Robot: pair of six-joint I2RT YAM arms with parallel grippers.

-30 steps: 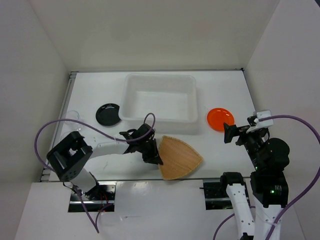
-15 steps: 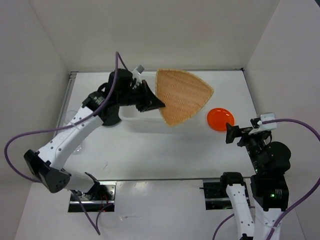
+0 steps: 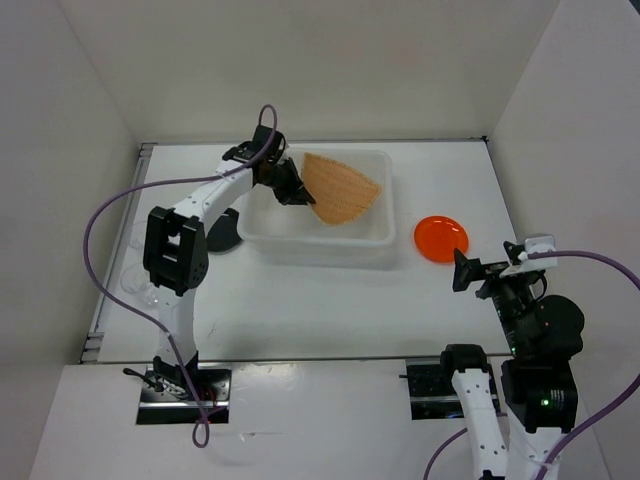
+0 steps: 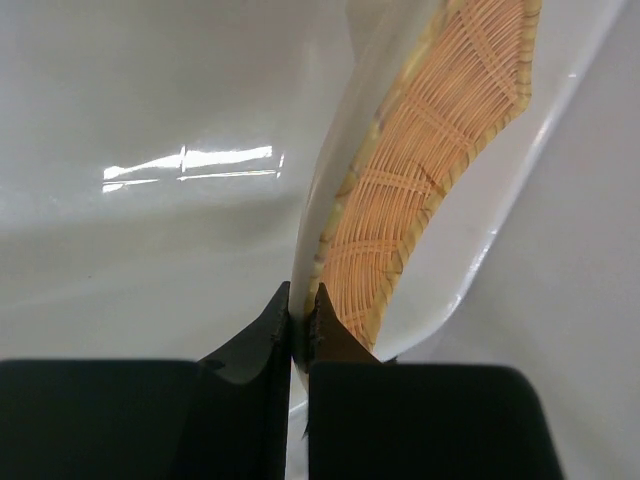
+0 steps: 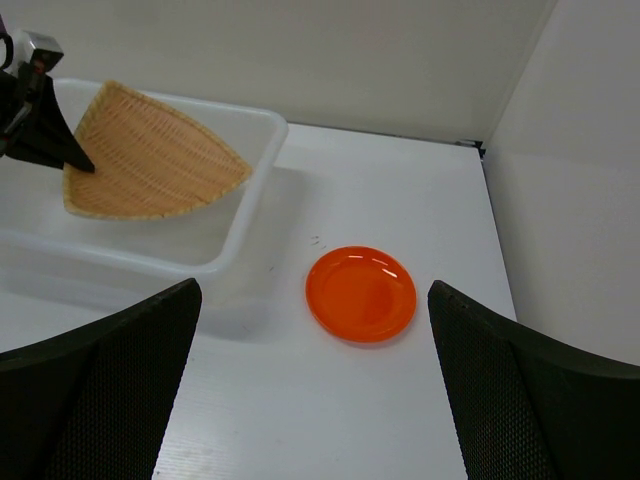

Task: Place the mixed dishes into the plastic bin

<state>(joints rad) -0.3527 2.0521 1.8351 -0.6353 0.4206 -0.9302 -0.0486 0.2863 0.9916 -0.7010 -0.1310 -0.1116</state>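
My left gripper (image 3: 291, 190) is shut on the edge of the tan woven basket tray (image 3: 342, 190) and holds it tilted inside the plastic bin (image 3: 320, 247). In the left wrist view the jaws (image 4: 302, 310) pinch the tray's rim (image 4: 420, 170) over the bin's white floor (image 4: 150, 220). The orange plate (image 3: 441, 238) lies on the table right of the bin. My right gripper (image 3: 462, 270) is open and empty just in front of it; the plate (image 5: 361, 294) lies beyond my spread fingers (image 5: 100, 380). The black plate (image 3: 222, 236) lies left of the bin, partly hidden by the left arm.
Clear cups (image 3: 140, 288) show faintly near the table's left edge. White walls close in the table at the back and both sides. In the right wrist view the tray (image 5: 150, 165) and bin (image 5: 130, 258) are at the upper left.
My left arm carried the basket tray up from the near table, over the bin, and lowered it inside. The right gripper has barely moved.
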